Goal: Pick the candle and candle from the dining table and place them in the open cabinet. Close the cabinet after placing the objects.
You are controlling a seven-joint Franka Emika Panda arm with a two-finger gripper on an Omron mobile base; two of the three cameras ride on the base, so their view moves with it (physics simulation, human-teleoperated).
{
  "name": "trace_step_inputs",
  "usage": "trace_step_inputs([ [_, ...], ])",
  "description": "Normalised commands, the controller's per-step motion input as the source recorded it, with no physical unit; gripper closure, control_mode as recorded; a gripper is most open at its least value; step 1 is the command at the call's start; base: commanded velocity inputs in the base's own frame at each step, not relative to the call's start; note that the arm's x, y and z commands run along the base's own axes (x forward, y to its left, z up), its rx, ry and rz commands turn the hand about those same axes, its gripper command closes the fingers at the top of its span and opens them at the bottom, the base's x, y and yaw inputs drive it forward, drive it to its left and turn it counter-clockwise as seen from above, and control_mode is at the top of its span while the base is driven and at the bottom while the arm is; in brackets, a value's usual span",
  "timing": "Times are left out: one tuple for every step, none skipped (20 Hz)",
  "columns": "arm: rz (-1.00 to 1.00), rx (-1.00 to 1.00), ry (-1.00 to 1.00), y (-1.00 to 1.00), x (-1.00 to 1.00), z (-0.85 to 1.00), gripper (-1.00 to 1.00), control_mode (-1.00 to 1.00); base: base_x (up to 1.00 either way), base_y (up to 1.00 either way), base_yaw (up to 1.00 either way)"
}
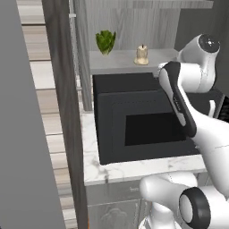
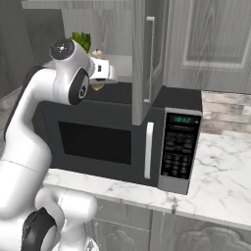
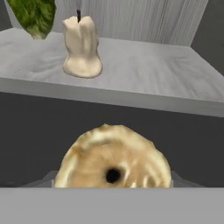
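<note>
Gripping the squat tan candle [image 3: 114, 162], the gripper [image 2: 100, 81] hangs above the black microwave [image 1: 147, 120], just in front of the cabinet shelf [image 3: 144, 74]. Cream candle [image 1: 142, 55] stands upright on that shelf, near a green plant [image 1: 105, 42]. Cabinet door [image 2: 147, 54] open.

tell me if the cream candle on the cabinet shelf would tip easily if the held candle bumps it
Probably not easily: the cream candle flares into a wide base flat on the shelf, so a light nudge should slide it. Its lumpy waxy surface may chip. The tan-gold candle in the gripper looks squat and stable.
</note>
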Motion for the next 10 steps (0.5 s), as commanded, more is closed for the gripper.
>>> trace_step_inputs([
  [0.0, 0.0, 0.0, -0.06, 0.33, 0.38, 1.0, -1.0, 0.0, 0.0, 0.0],
  [0.0, 0.0, 0.0, 0.0, 0.29, 0.19, 1.0, -1.0, 0.0, 0.0, 0.0],
  [0.0, 0.0, 0.0, 0.0, 0.28, 0.12, 1.0, -1.0, 0.0, 0.0, 0.0],
  [0.0, 0.0, 0.0, 0.0, 0.27, 0.04, 1.0, -1.0, 0.0, 0.0, 0.0],
  [0.0, 0.0, 0.0, 0.0, 0.29, 0.0, 1.0, -1.0, 0.0, 0.0, 0.0],
  [0.0, 0.0, 0.0, 0.0, 0.28, 0.0, 1.0, -1.0, 0.0, 0.0, 0.0],
  [0.0, 0.0, 0.0, 0.0, 0.26, 0.0, 1.0, -1.0, 0.0, 0.0, 0.0],
  [0.0, 0.0, 0.0, 0.0, 0.24, 0.0, 1.0, -1.0, 0.0, 0.0, 0.0],
  [0.0, 0.0, 0.0, 0.0, 0.25, 0.0, 1.0, -1.0, 0.0, 0.0, 0.0],
  [0.0, 0.0, 0.0, -0.08, 0.21, 0.0, 1.0, -1.0, 0.0, 0.0, 0.0],
])
